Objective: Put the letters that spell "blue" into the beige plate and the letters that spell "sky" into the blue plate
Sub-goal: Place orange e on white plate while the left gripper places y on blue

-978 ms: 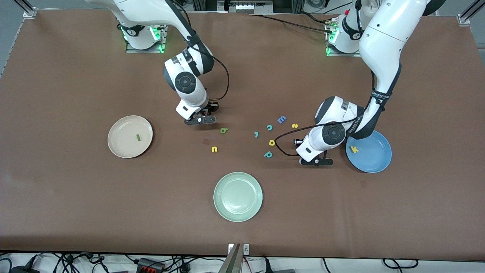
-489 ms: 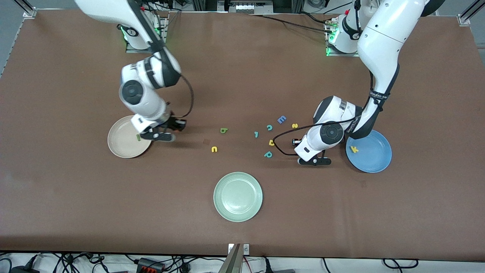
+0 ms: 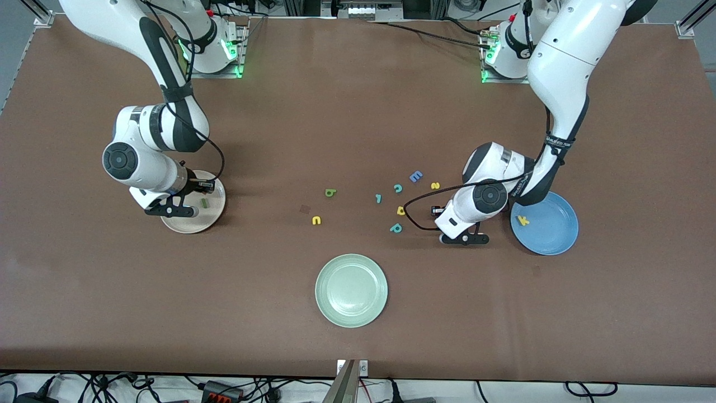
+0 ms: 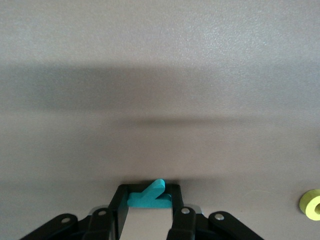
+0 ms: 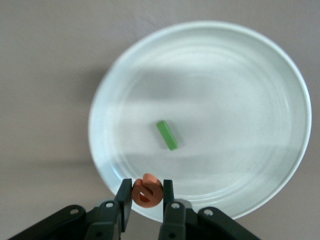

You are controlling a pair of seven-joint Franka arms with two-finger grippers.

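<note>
two glossy white franka arms with dark grey joint bands, round black caps, looping black cables, black two-finger grippers, green lights glowing at both bases

Bare table lies open toward the bases; the loose letters crowd the middle, pale green plate nearer the camera.

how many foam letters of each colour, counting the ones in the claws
green: 2 (b, l)
yellow: 4 (u, s, k, round one)
teal: 4 (c, p, small one, y in left claw)
orange: 1 (e in right claw)
blue: 1 (E)
total: 12
</note>
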